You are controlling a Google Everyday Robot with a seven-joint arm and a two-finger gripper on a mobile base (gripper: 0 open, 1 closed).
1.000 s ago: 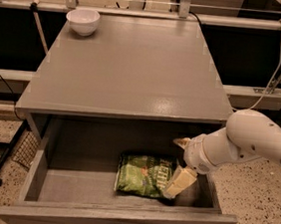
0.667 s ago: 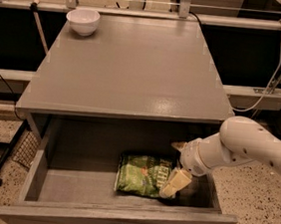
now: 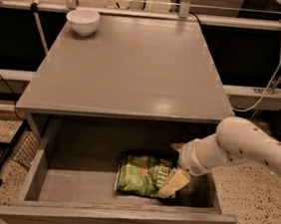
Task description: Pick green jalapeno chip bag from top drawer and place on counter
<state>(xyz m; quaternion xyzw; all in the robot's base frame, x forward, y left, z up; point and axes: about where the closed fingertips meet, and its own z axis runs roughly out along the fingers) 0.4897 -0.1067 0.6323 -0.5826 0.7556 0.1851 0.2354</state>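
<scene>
The green jalapeno chip bag [image 3: 141, 175] lies flat on the floor of the open top drawer [image 3: 114, 220], right of its middle. The gripper [image 3: 173, 183] reaches down into the drawer from the right on the white arm and sits at the bag's right edge, touching or overlapping it. One pale finger shows over the bag's lower right corner. The grey counter [image 3: 130, 65] spreads above the drawer.
A white bowl [image 3: 83, 21] stands at the counter's back left corner. A metal rail and cables run behind the counter. A black stand leg [image 3: 5, 157] and a mesh piece sit on the speckled floor at the left.
The arm has shifted slightly left and down, bringing the gripper closer onto the bag's right edge. The bag has not moved.
</scene>
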